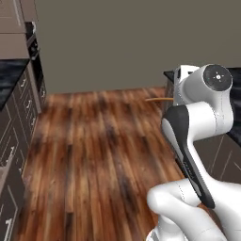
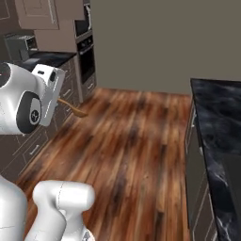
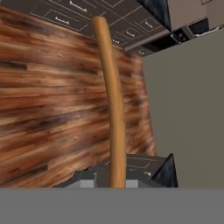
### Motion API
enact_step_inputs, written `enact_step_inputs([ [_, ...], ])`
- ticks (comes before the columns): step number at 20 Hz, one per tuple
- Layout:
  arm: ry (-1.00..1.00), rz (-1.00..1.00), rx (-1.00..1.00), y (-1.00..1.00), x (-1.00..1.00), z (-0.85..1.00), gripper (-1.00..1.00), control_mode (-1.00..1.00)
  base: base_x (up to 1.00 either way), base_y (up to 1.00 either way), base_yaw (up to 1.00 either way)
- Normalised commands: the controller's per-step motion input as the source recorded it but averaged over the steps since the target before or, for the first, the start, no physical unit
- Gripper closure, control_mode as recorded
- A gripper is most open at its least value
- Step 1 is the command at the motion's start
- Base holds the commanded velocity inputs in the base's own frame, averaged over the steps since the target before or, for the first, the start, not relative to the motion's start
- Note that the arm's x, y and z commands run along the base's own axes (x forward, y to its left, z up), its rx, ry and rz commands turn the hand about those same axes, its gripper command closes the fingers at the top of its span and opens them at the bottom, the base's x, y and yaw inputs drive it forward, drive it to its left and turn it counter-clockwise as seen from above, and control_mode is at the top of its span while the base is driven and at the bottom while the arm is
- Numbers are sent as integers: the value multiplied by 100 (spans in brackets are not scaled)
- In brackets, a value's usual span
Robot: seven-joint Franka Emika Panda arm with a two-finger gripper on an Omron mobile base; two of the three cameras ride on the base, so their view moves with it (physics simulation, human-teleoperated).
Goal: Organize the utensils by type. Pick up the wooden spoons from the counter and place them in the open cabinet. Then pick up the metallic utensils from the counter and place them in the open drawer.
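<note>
clearly, writing: no brand, label or lettering can be read on anything in view.
wooden spoon (image 3: pixel 113 100): a long, slim, orange-brown stick with a smooth rounded handle, slightly bowed along its length; in the right base view a small oval bowl shows at its far end.
spoon's place: carried in the air above the wooden floor (image 1: pixel 94 155), off any counter; in the hand view it rises from between the finger tips up the middle of the picture.
spoon from the left: a thin orange sliver juts out sideways from behind the white hand, over the floor.
spoon from the right: the bowl end pokes out beyond the hand, angled down toward the floor.
gripper (image 3: pixel 118 173): its jaws are drawn close together, pinching the spoon by one end; the dark finger tips (image 3: pixel 166 171) flank the handle.
counter (image 2: pixel 219 127): glossy black with grey-white veining, running along the right side in the right base view, well apart from the spoon.
lower cabinets (image 1: pixel 16 117): dark panelled fronts with small silver handles, along the left wall.
wall oven (image 2: pixel 86 49): dark, set into the units at the far left.
</note>
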Motion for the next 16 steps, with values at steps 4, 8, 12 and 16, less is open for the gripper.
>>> enact_step_inputs([
  [4, 0, 0, 0, 0, 0, 0, 100, 100, 100, 8, 0],
  [8, 0, 0, 0, 0, 0, 0, 100, 100, 100, 3, 0],
  [12, 0, 0, 0, 0, 0, 0, 100, 100, 100, 2, 0],
  [16, 0, 0, 0, 0, 0, 0, 100, 100, 100, 0, 0],
])
